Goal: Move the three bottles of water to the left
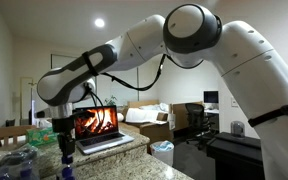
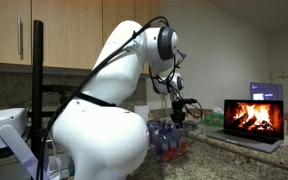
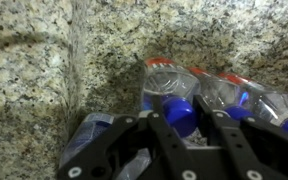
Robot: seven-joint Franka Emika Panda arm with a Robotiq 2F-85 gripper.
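**Placing stage, held bottle about to be released.** Several small clear plastic water bottles with blue caps (image 3: pixel 219 92) stand touching in a row on the speckled granite counter (image 3: pixel 34 60), near the open laptop showing a fire (image 2: pixel 252 115). The black gripper (image 3: pixel 182 118) is pinched narrow on the end bottle (image 3: pixel 164 85) (by its cap, apparently). None is set apart from the row, so how many are left to move is unclear.

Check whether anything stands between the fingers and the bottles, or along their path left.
Nothing visible between them: in the wrist view the fingers appear closed on the blue cap of one bottle, with more bottles alongside. The granite counter beside them looks bare; the laptop stands apart.
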